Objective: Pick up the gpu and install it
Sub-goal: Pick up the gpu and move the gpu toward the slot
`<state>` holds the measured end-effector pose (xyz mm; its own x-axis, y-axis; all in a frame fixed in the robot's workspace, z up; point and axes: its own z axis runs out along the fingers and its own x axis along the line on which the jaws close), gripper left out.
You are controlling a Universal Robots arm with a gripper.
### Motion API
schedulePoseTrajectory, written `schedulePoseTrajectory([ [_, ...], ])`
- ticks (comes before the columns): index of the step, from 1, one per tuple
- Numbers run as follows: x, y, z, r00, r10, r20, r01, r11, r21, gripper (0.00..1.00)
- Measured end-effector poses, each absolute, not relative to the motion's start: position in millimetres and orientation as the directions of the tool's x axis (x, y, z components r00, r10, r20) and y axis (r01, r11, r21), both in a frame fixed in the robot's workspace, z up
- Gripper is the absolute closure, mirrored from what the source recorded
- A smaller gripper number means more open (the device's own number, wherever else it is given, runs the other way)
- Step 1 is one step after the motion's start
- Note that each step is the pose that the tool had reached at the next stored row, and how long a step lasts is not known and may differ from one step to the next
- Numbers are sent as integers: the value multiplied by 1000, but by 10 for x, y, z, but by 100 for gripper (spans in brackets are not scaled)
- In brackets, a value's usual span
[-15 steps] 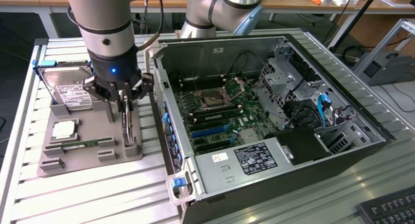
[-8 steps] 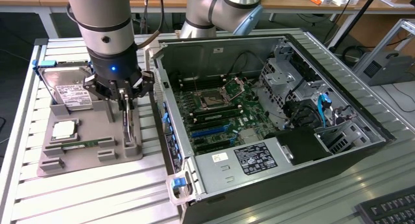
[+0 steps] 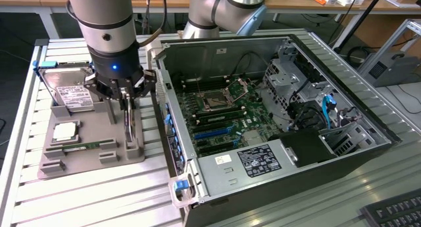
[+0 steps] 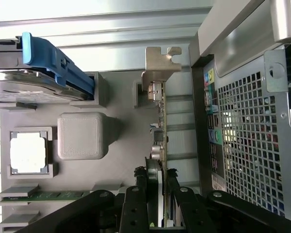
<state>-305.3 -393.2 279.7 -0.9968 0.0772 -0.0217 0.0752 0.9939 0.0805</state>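
The gpu (image 3: 130,126) stands on edge in a slot of the grey parts holder (image 3: 86,160), next to the open computer case (image 3: 197,163). In the wrist view the gpu (image 4: 160,116) appears edge-on as a thin card, its silver bracket (image 4: 157,68) at the far end. My gripper (image 3: 127,101) hangs straight down over it. The black fingers (image 4: 136,204) sit on either side of the card, and my gripper (image 4: 156,204) is shut on it near its fan. The card's lower edge still sits at the holder.
The holder also carries a silver hard drive (image 3: 69,91) with a blue clip (image 4: 53,60), a processor (image 3: 64,131) and a green memory stick (image 3: 79,145). The motherboard (image 3: 224,113) lies exposed inside the case. The case's rear grille (image 4: 252,126) is close beside the card. A keyboard (image 3: 395,212) lies at the exterior view's lower right.
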Motion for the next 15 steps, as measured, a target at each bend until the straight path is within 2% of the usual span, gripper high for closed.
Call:
schedulePoseTrajectory([
  [15,-3053,-3932,2890,-997,77,-21,75,993,92,73],
])
